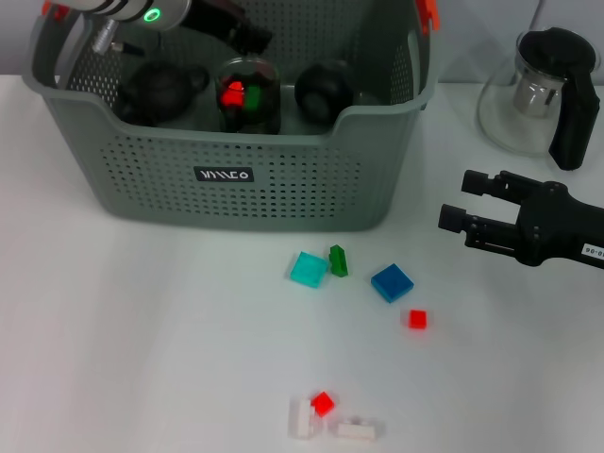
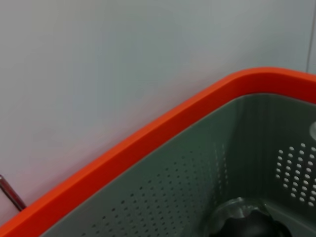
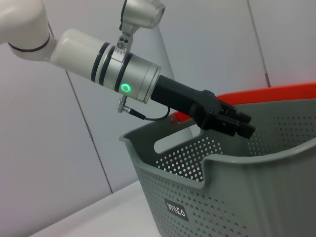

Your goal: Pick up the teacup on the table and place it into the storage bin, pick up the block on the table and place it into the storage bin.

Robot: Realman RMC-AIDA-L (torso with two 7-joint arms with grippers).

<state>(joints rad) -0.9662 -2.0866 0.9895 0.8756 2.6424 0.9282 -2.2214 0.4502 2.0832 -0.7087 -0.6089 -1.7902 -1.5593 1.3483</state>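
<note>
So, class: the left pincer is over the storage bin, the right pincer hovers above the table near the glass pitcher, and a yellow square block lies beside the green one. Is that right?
Not quite. In the head view, the square block beside the green block is turquoise, not yellow. The rest holds: the left pincer is over the storage bin, and the right pincer hovers above the table near the glass pitcher.

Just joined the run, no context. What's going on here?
The left gripper is over the storage bin, above its open top, holding nothing visible. Inside the bin sit two dark round teaware pieces and a clear cup with red and green blocks in it. The right gripper hovers open over the table, beside the bin and in front of the glass pitcher. Several loose blocks remain on the table: cyan, green, blue, red and white.
</note>
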